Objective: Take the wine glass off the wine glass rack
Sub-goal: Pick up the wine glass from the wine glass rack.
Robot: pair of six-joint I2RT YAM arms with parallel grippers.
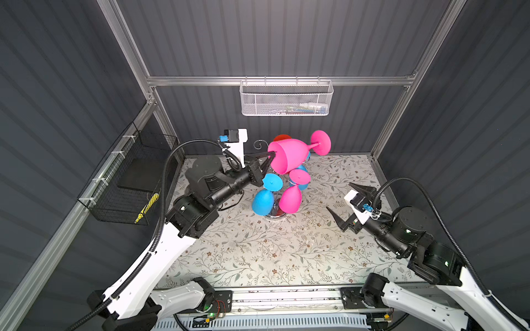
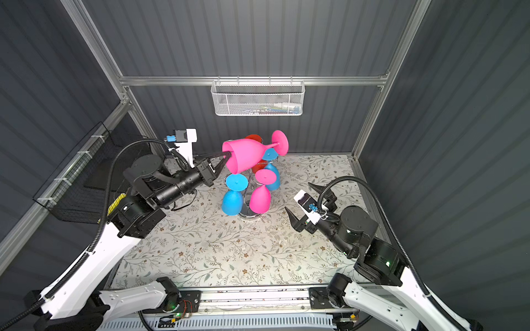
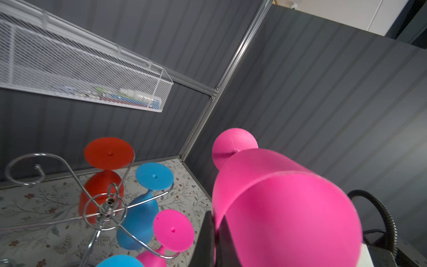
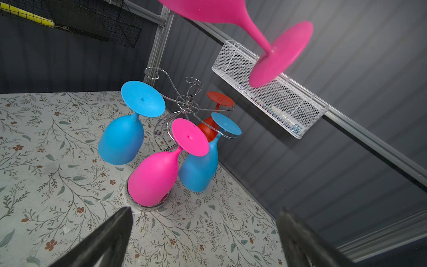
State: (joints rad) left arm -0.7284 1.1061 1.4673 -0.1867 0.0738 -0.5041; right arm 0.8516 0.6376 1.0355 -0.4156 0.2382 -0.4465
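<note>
Two arms reach over the floral table (image 1: 258, 258). At the far left of both top views we see a black basket (image 1: 129, 183) fixed to the side wall. Right of it, the left gripper (image 1: 271, 156) is clenched on the rim of the wine glass (image 1: 289, 157). We find this pink glass in the air just above frame centre. It lies nearly on its side, mouth to the left and foot to the upper right. The wrist views show it clear of the rack (image 1: 275, 216) beneath. The rack stands on the table at centre with four hanging glasses (image 1: 262, 202), bowls down: two blue, one pink, one red. Higher up, a white basket (image 1: 286, 99) hangs on the back rail. At the right, the right gripper (image 1: 341, 197) hovers over the table, jaws spread wide and grasping nothing, near the rack but apart from it.
</note>
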